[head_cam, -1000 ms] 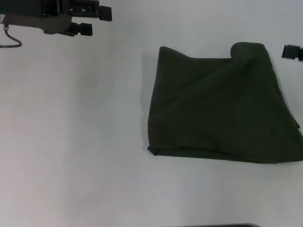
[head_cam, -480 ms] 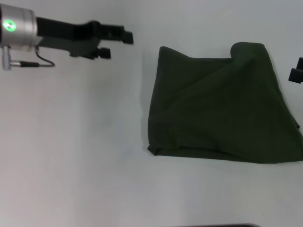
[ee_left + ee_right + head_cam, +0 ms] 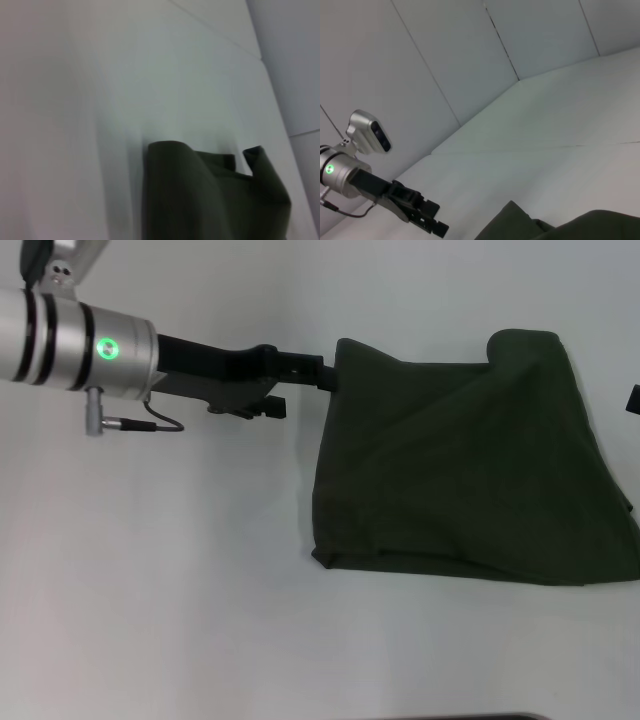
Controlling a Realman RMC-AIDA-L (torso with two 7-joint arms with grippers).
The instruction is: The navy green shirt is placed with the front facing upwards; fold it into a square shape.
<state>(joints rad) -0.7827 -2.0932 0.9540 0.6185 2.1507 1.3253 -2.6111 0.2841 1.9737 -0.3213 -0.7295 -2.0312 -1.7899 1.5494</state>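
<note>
Reaching farther across the white table (image 3: 150, 590) than half a second before, the left gripper (image 3: 318, 380) is now seen at the folded navy green shirt (image 3: 470, 470), its far left corner met; its fingers are fully open.

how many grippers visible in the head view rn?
2. The left gripper reaches the far left corner of the folded navy green shirt; only a sliver of the right gripper shows at the right edge.
</note>
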